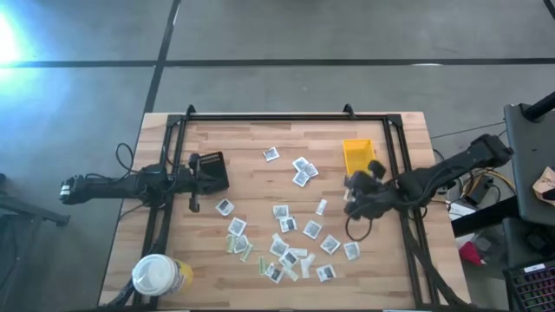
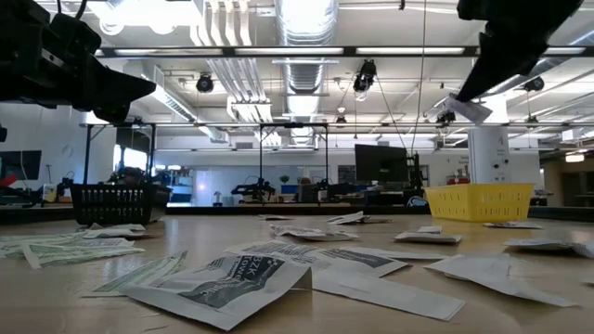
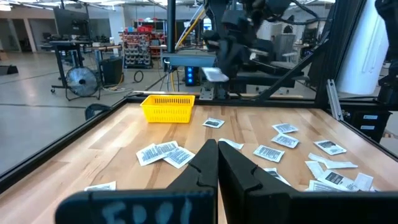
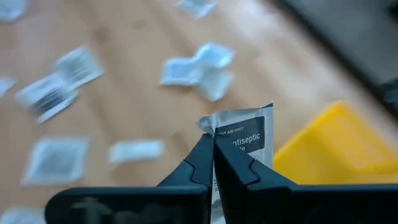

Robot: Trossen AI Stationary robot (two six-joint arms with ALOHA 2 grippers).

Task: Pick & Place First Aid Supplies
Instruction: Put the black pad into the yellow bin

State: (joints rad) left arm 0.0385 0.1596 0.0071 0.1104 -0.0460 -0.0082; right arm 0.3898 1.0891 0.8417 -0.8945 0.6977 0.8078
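Small yellow plastic mesh bin (image 1: pixel 357 154) sits at the table's far right; can't see inside it from the low view, and the overhead shows only yellow within. Black mesh tray (image 1: pixel 212 170) on the left side, by the left arm; contents can't be made out. Round white-lidded yellow tub (image 1: pixel 159 276) at the near left corner, lid on.

Right gripper (image 4: pixel 213 144) is up off the table, just near-side of the yellow bin, fingers pinched tight on one white square antiseptic packet w/ dark grey centre (image 4: pixel 244 138); packet pokes out past the fingertips, over the wood beside the bin's edge. Left gripper (image 3: pixel 217 152) waits raised by the black tray, fingers closed on nothing.

Rest of the flat white packets (image 1: pixel 286 224) lie scattered across the mid and near light wooden slat tabletop (image 1: pixel 251 143), a few pale green-white strips (image 1: pixel 245 252) among them, near left. Beyond: open workshop, ceiling lights, ducting, benches, a floor fan (image 3: pixel 79 81).
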